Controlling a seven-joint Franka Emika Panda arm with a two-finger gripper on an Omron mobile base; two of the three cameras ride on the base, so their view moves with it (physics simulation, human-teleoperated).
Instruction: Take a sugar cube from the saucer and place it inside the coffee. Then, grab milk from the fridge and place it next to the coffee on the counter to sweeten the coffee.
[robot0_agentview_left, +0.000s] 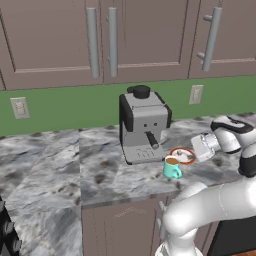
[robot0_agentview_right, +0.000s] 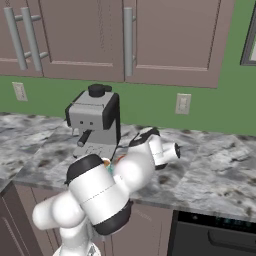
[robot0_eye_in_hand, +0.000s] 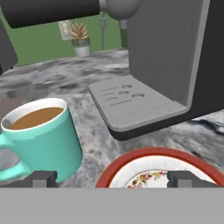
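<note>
Saucer (robot0_eye_in_hand: 131, 168) lies just under the spread gripper (robot0_eye_in_hand: 113, 178) — coffee (robot0_eye_in_hand: 41, 138) beside it.

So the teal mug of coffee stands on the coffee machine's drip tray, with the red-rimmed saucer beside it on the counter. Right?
Not quite. The teal mug of coffee stands on the counter, in front of the coffee machine's drip tray, not on it; the hand view shows this. The rest holds: the red-rimmed saucer lies beside it on the counter.
</note>
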